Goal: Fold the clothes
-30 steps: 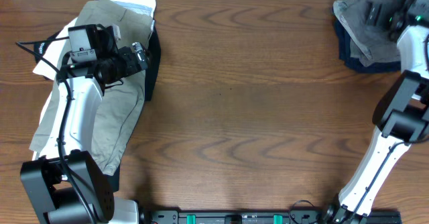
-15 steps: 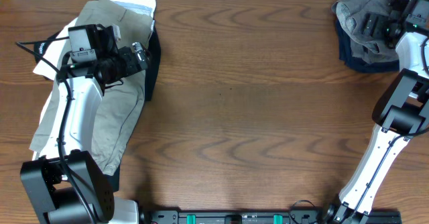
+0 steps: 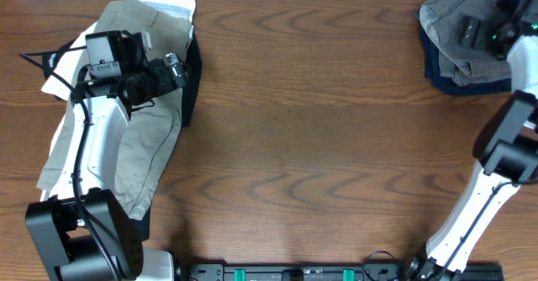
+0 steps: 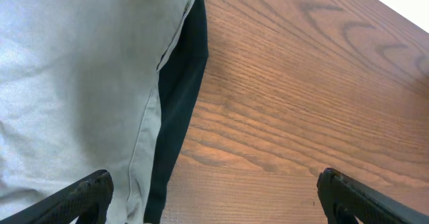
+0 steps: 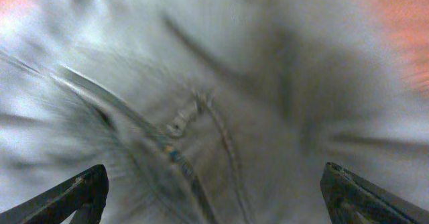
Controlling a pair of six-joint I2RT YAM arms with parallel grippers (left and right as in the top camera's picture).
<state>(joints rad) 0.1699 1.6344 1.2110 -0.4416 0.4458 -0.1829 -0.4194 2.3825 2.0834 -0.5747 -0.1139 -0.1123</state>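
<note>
Robot lab bench indicated — left arm (image 3: 84, 146) and right arm (image 3: 481, 201) are set by a black rail (image 3: 311, 273) at the edge of a wood-grain table (image 3: 319, 129); clothes (image 3: 155, 138) are heaped left and right.

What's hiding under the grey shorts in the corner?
A navy garment peeks out beneath the grey shorts along their lower edge. The rest of it, and anything else below, is covered.

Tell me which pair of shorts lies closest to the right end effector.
The grey shorts in the far right corner, crumpled on a navy garment; the khaki shorts lie at the far left.
</note>
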